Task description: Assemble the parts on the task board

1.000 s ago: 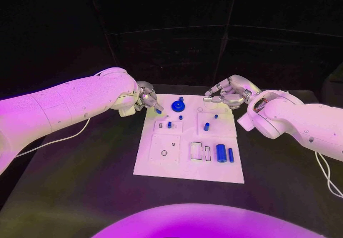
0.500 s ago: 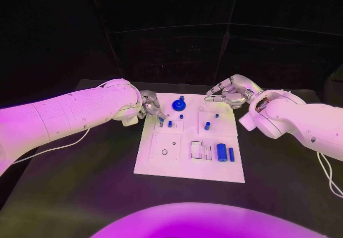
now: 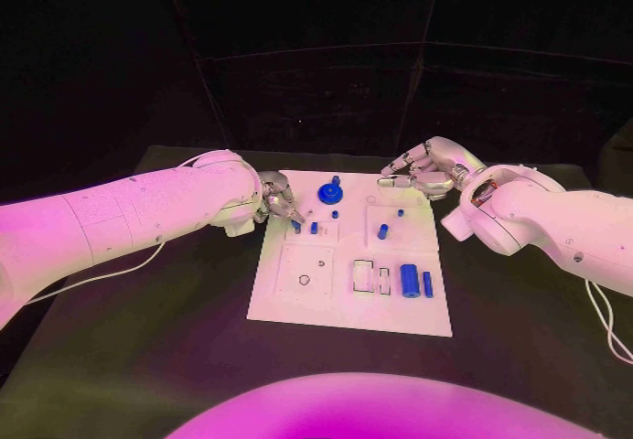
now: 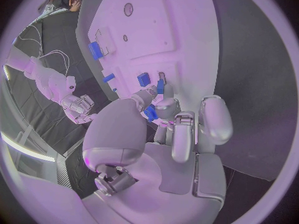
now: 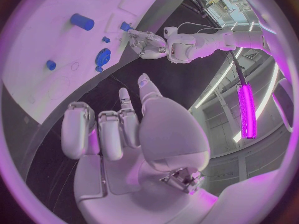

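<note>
At ten o'clock on the white board [image 3: 346, 306], the left hand [image 3: 278, 199] pinches a small blue part [image 4: 150, 113]. Right hand [image 3: 424, 171] hovers at one o'clock, fingers curled, holding nothing.

Magenta light, dark surroundings, fisheye-warped wrist views

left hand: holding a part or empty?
Holding. In the left wrist view the left hand pinches a small blue part between its fingertips, over the task board.
</note>
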Motion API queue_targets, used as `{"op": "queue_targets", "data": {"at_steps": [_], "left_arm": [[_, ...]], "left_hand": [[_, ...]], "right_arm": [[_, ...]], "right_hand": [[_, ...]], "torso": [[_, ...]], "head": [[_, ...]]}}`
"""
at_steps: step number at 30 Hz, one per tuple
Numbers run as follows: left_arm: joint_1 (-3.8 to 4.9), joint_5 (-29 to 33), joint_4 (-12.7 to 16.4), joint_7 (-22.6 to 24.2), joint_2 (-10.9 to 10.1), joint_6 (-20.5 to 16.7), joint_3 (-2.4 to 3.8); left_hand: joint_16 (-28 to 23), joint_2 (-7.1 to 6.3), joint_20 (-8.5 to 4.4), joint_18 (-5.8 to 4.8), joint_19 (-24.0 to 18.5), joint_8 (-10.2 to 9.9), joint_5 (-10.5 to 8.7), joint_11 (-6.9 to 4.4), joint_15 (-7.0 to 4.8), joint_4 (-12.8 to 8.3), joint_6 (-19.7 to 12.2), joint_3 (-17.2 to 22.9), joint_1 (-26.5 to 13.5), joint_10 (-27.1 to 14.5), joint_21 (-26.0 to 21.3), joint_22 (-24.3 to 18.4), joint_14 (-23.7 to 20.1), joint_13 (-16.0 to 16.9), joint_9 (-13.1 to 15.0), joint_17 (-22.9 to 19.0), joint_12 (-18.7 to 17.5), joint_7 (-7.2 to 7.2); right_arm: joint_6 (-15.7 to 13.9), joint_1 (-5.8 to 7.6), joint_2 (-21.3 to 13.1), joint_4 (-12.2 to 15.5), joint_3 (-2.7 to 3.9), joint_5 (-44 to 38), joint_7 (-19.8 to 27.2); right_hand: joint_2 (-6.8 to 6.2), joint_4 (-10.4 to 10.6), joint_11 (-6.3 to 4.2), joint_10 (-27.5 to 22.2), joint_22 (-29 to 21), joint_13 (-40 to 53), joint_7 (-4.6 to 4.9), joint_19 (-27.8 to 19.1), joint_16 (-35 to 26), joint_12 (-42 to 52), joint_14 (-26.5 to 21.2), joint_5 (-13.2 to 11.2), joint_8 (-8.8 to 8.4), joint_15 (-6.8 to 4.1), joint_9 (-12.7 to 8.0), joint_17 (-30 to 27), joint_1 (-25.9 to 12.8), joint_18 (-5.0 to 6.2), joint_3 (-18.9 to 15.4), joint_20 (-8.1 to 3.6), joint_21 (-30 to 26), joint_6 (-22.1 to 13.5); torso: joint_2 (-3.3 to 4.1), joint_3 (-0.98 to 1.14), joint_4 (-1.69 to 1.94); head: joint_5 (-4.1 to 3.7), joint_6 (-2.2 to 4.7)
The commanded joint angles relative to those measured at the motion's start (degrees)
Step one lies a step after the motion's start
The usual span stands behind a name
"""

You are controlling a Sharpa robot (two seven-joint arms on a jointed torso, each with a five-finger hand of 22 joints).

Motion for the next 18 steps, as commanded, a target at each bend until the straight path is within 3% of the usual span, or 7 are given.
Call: {"op": "queue_targets", "data": {"at_steps": [1, 18], "left_arm": [[-0.08, -0.8, 0.0, -1.2, 0.0, 0.8, -0.02], [-0.24, -0.8, 0.2, -1.8, 0.0, 3.4, -0.02]], "left_hand": [[0.2, 0.63, -0.09, 0.53, 0.3, 0.4, -0.05, -0.09, -0.29, -3.4, 0.1, 3.7, 0.1, 0.2, 0.2, 0.0, 6.0, 0.0, 0.1, 15.1, 0.2, -0.24], [0.2, 0.62, -0.11, 0.52, 0.3, 0.4, -0.05, -0.13, -0.32, -3.4, 0.1, 3.7, 0.0, 0.2, 0.3, 0.1, 6.0, 0.1, 0.2, 15.1, 0.2, -0.29]], "right_arm": [[0.4, 0.1, 0.0, 0.1, 0.03, -0.1, 0.3], [0.4, 0.1, -0.2, 0.2, 0.03, -0.1, 0.3]], "right_hand": [[0.18, -0.1, -0.11, 0.0, 0.0, 6.9, 0.03, -0.5, -0.3, -0.2, 4.1, 0.2, 0.32, -0.24, 0.0, 6.6, -0.2, -0.49, -0.3, 0.02, -0.3, -0.2], [0.18, -0.1, -0.11, 0.0, 0.0, 6.9, 0.03, -0.5, -0.3, -0.2, 4.1, 0.2, 0.32, -0.24, 0.0, 6.6, -0.2, -0.49, -0.3, 0.02, -0.3, -0.2]], "torso": [[0.01, 0.01, 0.02], [0.02, 0.0, 0.04]], "head": [[0.03, -0.03], [-0.01, -0.32]]}}
